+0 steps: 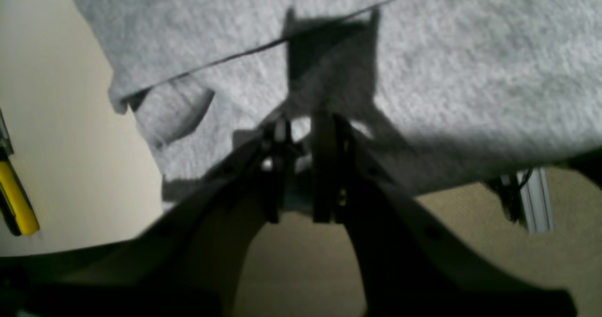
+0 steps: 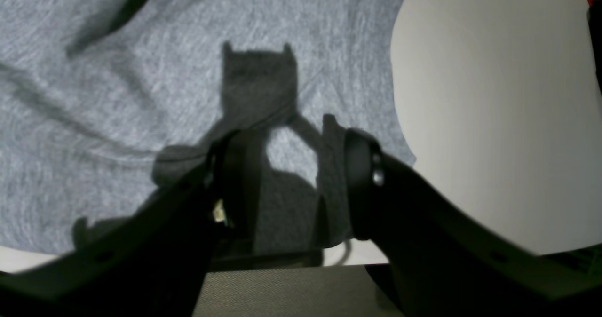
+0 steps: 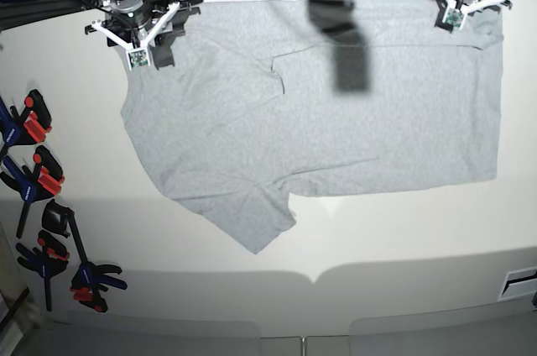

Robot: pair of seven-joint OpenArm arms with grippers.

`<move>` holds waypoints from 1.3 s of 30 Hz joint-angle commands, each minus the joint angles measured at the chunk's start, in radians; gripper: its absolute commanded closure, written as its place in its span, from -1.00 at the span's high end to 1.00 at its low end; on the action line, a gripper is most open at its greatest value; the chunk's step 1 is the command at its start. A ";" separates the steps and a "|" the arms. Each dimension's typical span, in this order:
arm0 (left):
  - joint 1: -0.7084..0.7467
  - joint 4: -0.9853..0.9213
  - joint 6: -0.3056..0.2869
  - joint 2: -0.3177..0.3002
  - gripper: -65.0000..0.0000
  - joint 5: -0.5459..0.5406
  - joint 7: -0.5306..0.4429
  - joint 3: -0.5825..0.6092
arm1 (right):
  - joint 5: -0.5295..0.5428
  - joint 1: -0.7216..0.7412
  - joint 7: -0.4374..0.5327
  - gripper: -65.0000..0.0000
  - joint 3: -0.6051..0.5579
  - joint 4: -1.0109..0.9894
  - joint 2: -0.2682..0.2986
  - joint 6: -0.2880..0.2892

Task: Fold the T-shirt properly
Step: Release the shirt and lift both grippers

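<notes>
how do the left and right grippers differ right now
The left gripper has its jaws nearly together, pinching the T-shirt's edge; the right gripper has its jaws spread wide, with cloth showing between them. In the base view the left gripper sits at the shirt's far right corner, the right gripper at its far left corner. Both are at the shirt's far edge.

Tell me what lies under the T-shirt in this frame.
The T-shirt lies spread on a white table, which shows bare around it. Whatever sits beneath the cloth is covered. The left gripper pinches its far edge; the right gripper hovers open over it.
</notes>
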 commanded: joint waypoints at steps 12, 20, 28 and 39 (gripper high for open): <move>0.018 0.063 -0.011 -0.005 -0.72 0.095 -0.065 0.004 | 0.000 -0.001 0.014 -0.18 0.005 0.022 0.010 -0.011; 0.015 -0.058 -0.011 -0.004 -0.72 0.146 -0.085 0.004 | 0.000 -0.001 0.021 -0.18 0.005 0.022 0.010 -0.011; -0.017 -0.089 -0.007 -0.005 -0.72 0.233 -0.001 0.004 | 0.000 -0.001 0.015 -0.18 0.005 0.022 0.010 -0.011; -0.015 0.166 -0.007 -0.005 -0.72 0.389 0.010 0.004 | -0.001 0.006 0.021 -0.18 0.005 0.022 0.010 -0.011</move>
